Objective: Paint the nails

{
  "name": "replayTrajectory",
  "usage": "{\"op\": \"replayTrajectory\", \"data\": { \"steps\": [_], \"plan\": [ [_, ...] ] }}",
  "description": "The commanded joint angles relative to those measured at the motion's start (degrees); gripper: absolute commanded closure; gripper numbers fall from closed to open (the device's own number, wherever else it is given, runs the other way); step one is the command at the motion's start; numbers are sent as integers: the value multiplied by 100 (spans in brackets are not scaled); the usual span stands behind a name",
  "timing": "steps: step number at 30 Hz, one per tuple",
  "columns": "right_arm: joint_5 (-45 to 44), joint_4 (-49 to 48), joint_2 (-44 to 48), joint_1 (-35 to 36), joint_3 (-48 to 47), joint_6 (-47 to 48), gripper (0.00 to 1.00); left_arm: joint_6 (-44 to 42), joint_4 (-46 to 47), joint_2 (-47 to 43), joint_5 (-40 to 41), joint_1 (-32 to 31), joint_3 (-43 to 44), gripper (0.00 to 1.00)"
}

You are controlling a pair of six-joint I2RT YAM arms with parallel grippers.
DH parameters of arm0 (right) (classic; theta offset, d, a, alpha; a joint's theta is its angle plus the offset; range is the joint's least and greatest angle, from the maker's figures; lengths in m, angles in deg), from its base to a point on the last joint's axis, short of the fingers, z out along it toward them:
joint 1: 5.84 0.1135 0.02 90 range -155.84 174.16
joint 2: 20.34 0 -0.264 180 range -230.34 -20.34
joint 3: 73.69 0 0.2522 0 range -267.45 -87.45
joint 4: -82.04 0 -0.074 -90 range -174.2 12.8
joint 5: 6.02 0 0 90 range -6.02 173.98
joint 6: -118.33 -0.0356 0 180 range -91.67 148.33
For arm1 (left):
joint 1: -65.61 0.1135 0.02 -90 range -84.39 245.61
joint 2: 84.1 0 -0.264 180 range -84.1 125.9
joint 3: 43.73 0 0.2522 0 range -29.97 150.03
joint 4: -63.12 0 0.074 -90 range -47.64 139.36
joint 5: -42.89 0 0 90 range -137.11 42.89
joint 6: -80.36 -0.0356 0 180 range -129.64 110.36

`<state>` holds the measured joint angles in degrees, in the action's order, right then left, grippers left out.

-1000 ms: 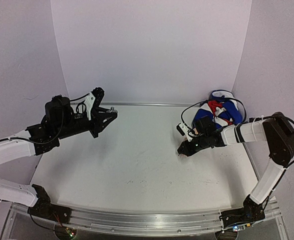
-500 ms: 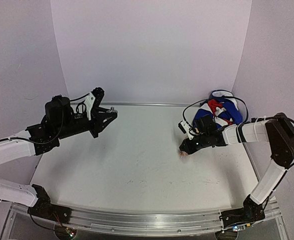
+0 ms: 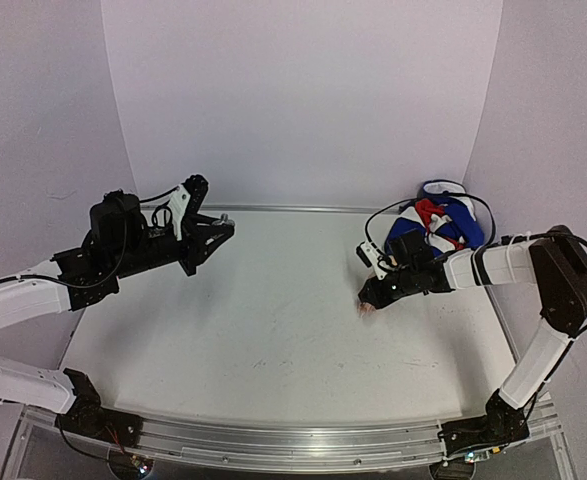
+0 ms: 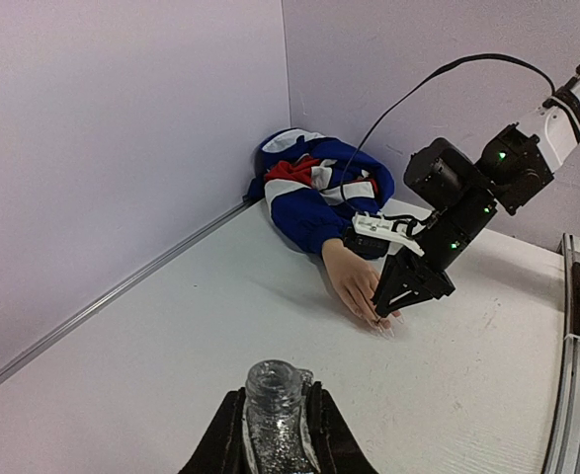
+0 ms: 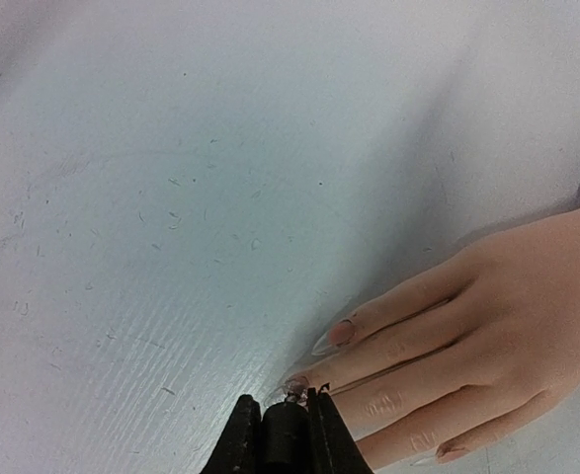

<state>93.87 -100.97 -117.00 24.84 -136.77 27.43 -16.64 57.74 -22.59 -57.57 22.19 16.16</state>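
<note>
**Top view:** the mannequin hand (image 3: 366,311) lies on the right of the table (image 3: 273,340), fingers pointing near-left, directly beneath the right gripper (image 3: 371,298); the left gripper (image 3: 213,240) is well apart. **Left wrist:** the left gripper pinches an open glitter bottle (image 4: 273,415). **Right wrist:** the right gripper, closed on a dark brush (image 5: 282,434), touches one of the nails (image 5: 296,383); no writing is legible.

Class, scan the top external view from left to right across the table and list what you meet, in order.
left gripper → right gripper → blue, white and red sleeve. The mannequin hand shows only its fingertips, under the right gripper's jaws, so it is left out.
</note>
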Motion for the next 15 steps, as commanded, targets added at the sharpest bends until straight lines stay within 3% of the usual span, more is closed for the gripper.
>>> {"op": "replayTrajectory", "data": {
  "steps": [1,15],
  "plan": [
    [100,16,-54,18,-105,-48,100,42,160,-87,-52,31,261,100],
    [226,78,-98,22,-96,-59,100,72,155,-96,-62,35,256,100]
  ]
}}
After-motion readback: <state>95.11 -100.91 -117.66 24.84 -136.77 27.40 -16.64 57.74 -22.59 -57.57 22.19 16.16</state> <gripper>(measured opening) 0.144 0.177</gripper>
